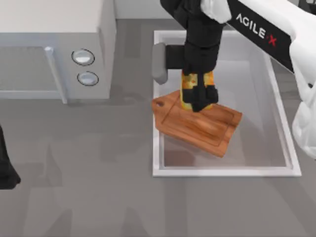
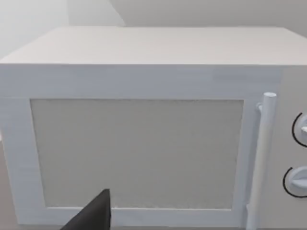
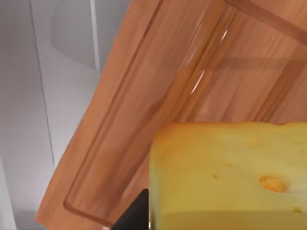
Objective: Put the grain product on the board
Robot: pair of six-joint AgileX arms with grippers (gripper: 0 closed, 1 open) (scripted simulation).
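Golden-yellow cheese (image 1: 197, 86) sits pinched in the right gripper (image 1: 198, 95), which hangs over the board (image 1: 197, 127) toward its handle end. The board lies tilted inside a shallow white tray (image 1: 284, 148) on the table's right half. From above, the cheese looks to be over the board's surface, though whether it touches the wood cannot be told.

To finish well, the right arm would best bring the cheese straight down until it rests on the flat area inside the groove, then let go only once it is seated, since a drop from height could make the chunk tumble off the edge into the tray. Shifting a little toward the board's middle first would leave more margin, as the handle side is close. The lift-off afterwards should be vertical, so a finger does not drag the cheese.

The top view gives the layout: a microwave (image 1: 59, 44) at the upper left and the left arm parked by the left edge. The right wrist view adds the cheese (image 3: 230, 177) up close, pale yellow with small pits, and the board (image 3: 144, 110) beneath with its groove, detail hidden under the arm from above. The left wrist view faces the microwave (image 2: 139, 143) door; the left gripper's fingers cannot be judged there.
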